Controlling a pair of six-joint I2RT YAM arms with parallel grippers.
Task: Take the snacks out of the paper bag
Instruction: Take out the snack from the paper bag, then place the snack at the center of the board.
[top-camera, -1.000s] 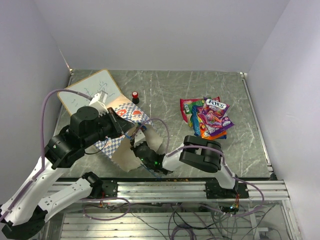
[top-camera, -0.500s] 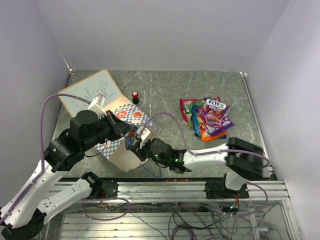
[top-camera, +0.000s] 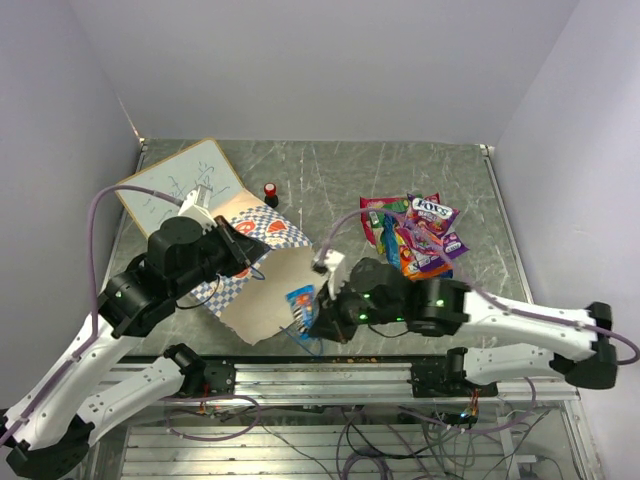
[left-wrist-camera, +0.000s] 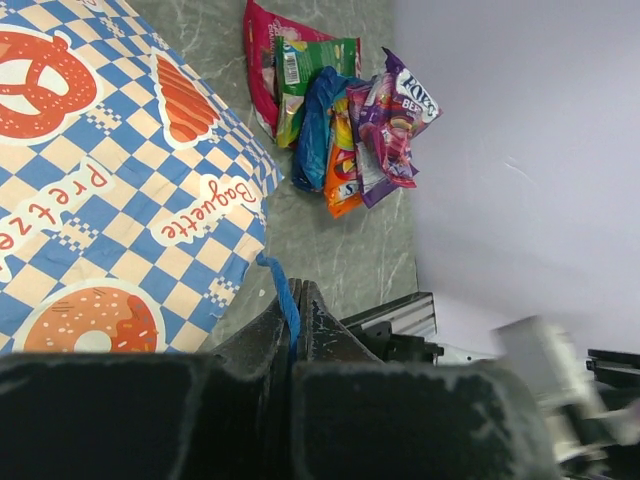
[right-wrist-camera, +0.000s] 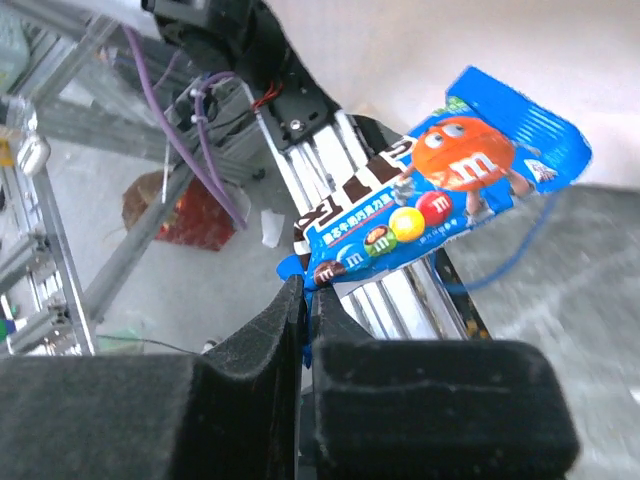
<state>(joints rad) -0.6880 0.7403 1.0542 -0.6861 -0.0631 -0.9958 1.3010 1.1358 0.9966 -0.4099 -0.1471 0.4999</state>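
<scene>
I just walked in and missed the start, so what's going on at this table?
The left gripper pinches the blue cord handle of the paper bag. The right gripper is shut on a corner of a blue packet, held at the bag's mouth. Several other snacks lie piled on the table farther right, apart from the bag.

White arm segments (top-camera: 530, 318), black joint housings (top-camera: 170, 255), thin lilac cables (top-camera: 94, 215), matte black scuffed hand fingers (left-wrist-camera: 140, 415).

Right gripper (right-wrist-camera: 304, 296) has pulled a blue packet (right-wrist-camera: 440, 200) from the bag (top-camera: 250, 310).
</scene>
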